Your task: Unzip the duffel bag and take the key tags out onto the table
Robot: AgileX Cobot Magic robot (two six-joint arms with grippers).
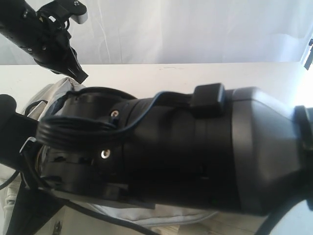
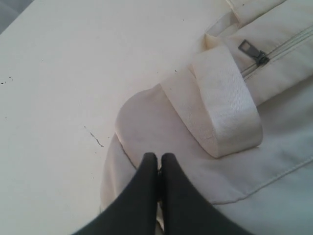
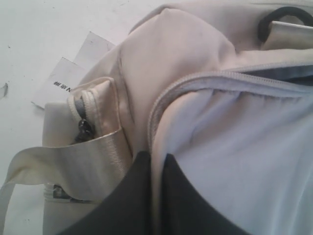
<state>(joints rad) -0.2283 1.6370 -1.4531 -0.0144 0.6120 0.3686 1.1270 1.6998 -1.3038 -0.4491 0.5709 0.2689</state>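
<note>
The cream duffel bag (image 2: 274, 161) lies on the white table (image 2: 58, 73). My left gripper (image 2: 157, 159) is shut, pinching a fold of the bag's end fabric beside a satin strap (image 2: 225, 98); a dark zipper pull (image 2: 247, 46) sits on a closed zipper beyond it. My right gripper (image 3: 152, 159) is shut on the cream rim of the duffel bag (image 3: 176, 54), where the grey zipper piping (image 3: 205, 78) stands open over pale grey lining (image 3: 244, 156). In the exterior view the left gripper (image 1: 78, 73) hangs over the bag's end (image 1: 54, 90). The key tags are hidden.
A black arm body (image 1: 195, 152) close to the exterior camera blocks most of that view. Paper labels (image 3: 63, 81) lie on the table beside the bag. A black D-ring (image 3: 283, 17) and a side pocket's zipper pull (image 3: 84, 127) show nearby.
</note>
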